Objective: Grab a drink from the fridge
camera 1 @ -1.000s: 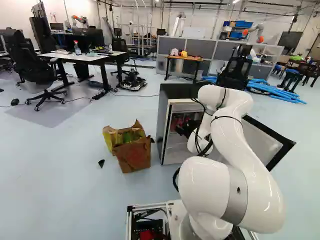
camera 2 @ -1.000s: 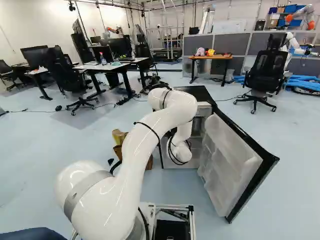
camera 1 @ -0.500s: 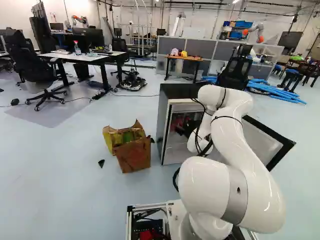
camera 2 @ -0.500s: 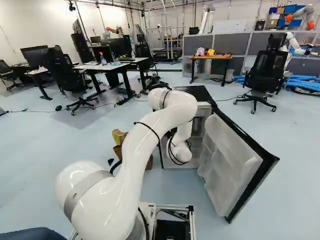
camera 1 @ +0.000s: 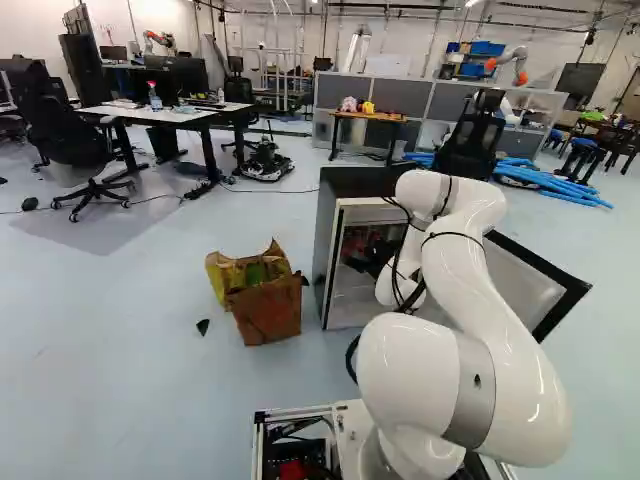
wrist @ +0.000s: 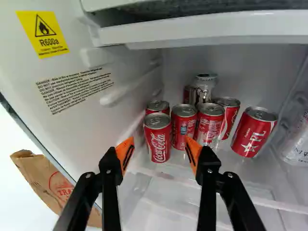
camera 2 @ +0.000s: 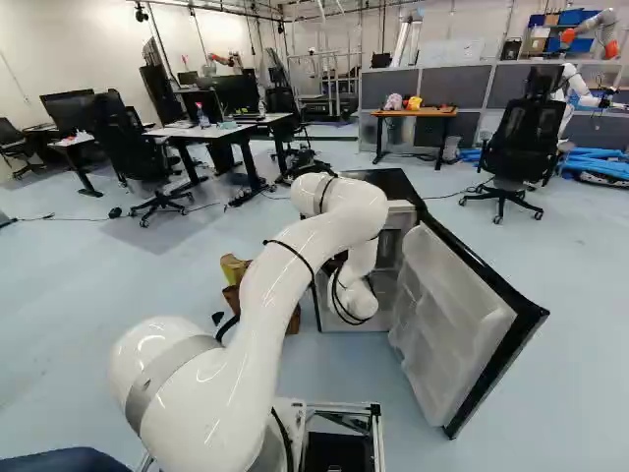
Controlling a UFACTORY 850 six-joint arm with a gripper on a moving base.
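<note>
In the left base view my gripper (camera 1: 365,260) reaches into the open fridge (camera 1: 324,235). The wrist view shows the gripper (wrist: 159,143) open, with nothing held between its orange pads. Ahead of the gap between the fingers stands an upright red can (wrist: 157,138), the closest of several on the shelf. A second red can (wrist: 183,127) is beside it, partly behind one fingertip, and a third (wrist: 210,126) stands past that. Another red can (wrist: 253,134) stands farther off, leaning in the view. Behind the group is a silver can (wrist: 206,87).
A white shelf edge (wrist: 202,31) crosses above the cans; the fridge side wall (wrist: 72,110) runs beside the gripper. A clear bottle (wrist: 296,144) lies at the far side. The fridge door (camera 2: 457,324) hangs wide open. A brown paper bag (camera 1: 268,310) stands on the floor.
</note>
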